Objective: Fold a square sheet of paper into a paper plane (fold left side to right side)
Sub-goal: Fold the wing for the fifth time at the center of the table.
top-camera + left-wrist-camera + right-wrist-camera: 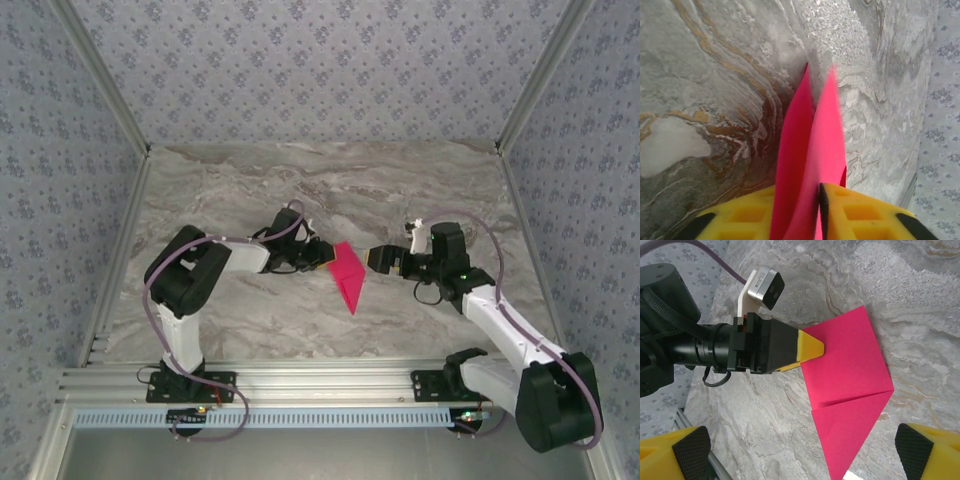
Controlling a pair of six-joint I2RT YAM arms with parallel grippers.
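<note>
The square sheet of paper (347, 272) lies mid-table as a magenta-pink folded piece, with a creased flap over a triangle that points toward the near edge. In the right wrist view the paper (852, 365) shows a crease across its middle. My left gripper (325, 255) is shut on the paper's left corner, its yellow tip (810, 347) over the edge. In the left wrist view the paper (812, 145) rises in two layers from between the yellow fingers (855, 210) of the left gripper (796, 200). My right gripper (378, 257) hovers open just right of the paper, wide apart (802, 447), holding nothing.
The marble table (250, 310) is boxed in by patterned walls at the back and both sides. Aluminium rails (300, 385) run along the near edge, where both arm bases are bolted. Bare marble surrounds the paper on all sides.
</note>
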